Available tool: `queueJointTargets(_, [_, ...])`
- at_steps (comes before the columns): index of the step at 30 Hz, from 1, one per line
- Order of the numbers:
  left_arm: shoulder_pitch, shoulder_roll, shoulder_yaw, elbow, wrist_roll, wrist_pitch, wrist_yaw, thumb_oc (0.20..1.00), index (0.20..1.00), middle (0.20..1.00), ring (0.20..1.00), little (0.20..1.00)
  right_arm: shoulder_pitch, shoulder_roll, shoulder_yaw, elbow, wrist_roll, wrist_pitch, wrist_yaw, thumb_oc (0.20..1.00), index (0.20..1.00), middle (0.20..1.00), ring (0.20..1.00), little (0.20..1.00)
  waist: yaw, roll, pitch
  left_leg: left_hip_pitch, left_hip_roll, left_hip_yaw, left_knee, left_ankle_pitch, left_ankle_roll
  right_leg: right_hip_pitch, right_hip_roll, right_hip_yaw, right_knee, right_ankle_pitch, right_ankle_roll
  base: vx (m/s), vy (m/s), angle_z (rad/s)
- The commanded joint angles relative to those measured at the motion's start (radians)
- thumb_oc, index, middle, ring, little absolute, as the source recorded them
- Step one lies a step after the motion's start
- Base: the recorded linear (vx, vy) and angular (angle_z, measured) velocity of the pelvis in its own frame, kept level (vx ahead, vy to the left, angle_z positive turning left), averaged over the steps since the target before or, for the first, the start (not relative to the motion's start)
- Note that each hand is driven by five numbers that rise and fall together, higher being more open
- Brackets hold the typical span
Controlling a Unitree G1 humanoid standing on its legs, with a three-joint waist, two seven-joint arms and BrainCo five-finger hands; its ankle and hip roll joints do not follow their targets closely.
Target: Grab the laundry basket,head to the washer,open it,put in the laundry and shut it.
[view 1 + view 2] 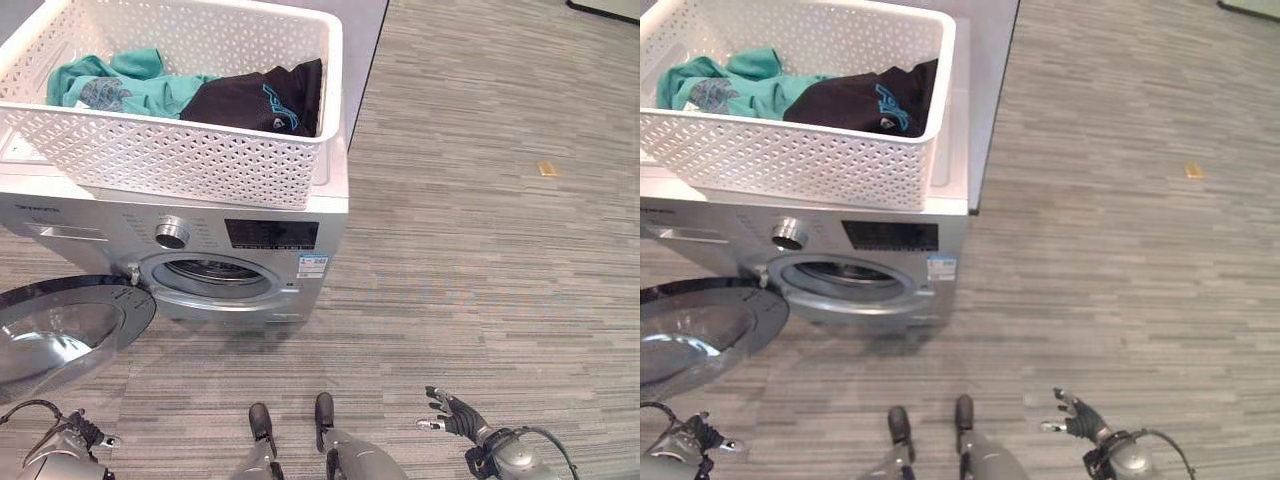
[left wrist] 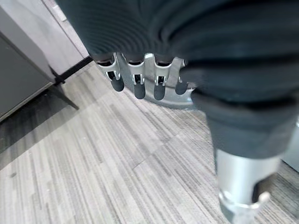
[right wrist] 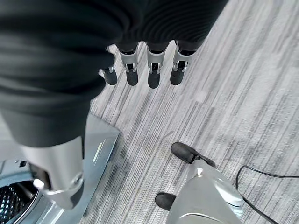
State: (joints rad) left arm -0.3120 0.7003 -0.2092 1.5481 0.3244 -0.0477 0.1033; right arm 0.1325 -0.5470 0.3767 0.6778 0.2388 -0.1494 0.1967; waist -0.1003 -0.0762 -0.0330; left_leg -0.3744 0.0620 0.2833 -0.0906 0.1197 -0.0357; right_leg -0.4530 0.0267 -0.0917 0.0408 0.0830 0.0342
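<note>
1. Hands come first, low in the head views: our right hand hangs over the grey striped floor at the lower right, fingers loosely straight and spread, holding nothing.
2. Our left hand is at the lower left, near the open door; its wrist view shows the fingers relaxed and nearly straight over the floor, with nothing in them.
3. Just ahead on the left, the washer door is swung fully open, its round glass facing up and out beside the machine.
4. Behind the door stands the silver washer, its round opening uncovered; we see a dial and a dark display panel above the opening.
5. On top of the washer sits the white lattice laundry basket, resting flat and taking up most of the top.
6. Inside the basket lie a teal garment on the left and a black garment on the right, touching each other.
7. Farther off to the right, a small tan scrap lies on the floor, well apart from the washer.
</note>
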Motion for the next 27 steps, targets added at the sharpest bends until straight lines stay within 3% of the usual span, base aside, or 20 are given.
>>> queueJointTargets(1, [-0.03, 0.058, 0.044, 0.002, 0.008, 0.02, 0.019, 1.0, 1.0, 1.0, 1.0, 1.0, 0.002, 0.054, -0.03, -0.004, -0.022, -0.013, -0.019, 1.0, 1.0, 1.0, 1.0, 1.0, -0.033, -0.07, 0.028, 0.004, -0.025, 0.0, 0.003, -0.004, -0.047, 0.046, -0.078, 0.049, -0.128, 0.141, 0.128, 0.0, 0.0, 0.0])
queueJointTargets(14, [-0.075, 0.133, 0.039, -0.001, 0.015, 0.028, 0.023, 1.0, 1.0, 1.0, 1.0, 1.0, 0.001, 0.036, -0.037, -0.063, -0.015, -0.006, -0.016, 1.0, 1.0, 1.0, 1.0, 1.0, -0.048, -0.126, 0.08, -0.069, -0.021, -0.023, 0.003, 0.015, -0.043, -0.012, -0.073, 0.025, -0.128, 0.165, 0.131, -0.03, 0.004, 0.04])
queueJointTargets(20, [-0.085, 0.119, 0.024, -0.02, 0.011, 0.027, 0.033, 1.0, 1.0, 1.0, 1.0, 1.0, -0.006, 0.034, -0.035, -0.068, -0.013, -0.005, -0.018, 1.0, 1.0, 1.0, 1.0, 1.0, -0.038, -0.125, 0.096, -0.076, -0.023, -0.032, 0.003, 0.019, -0.042, -0.015, -0.076, 0.02, -0.128, 0.165, 0.129, 0.0, 0.007, 0.07])
queueJointTargets(27, [-0.088, 0.082, 0.008, -0.058, -0.003, 0.024, 0.04, 1.0, 1.0, 1.0, 1.0, 1.0, -0.012, 0.024, -0.035, -0.056, -0.026, 0.0, -0.024, 1.0, 1.0, 1.0, 1.0, 1.0, -0.012, -0.098, 0.113, -0.07, -0.029, -0.04, 0.003, 0.023, -0.039, -0.003, -0.08, 0.018, -0.128, 0.162, 0.125, 0.0, 0.002, 0.0])
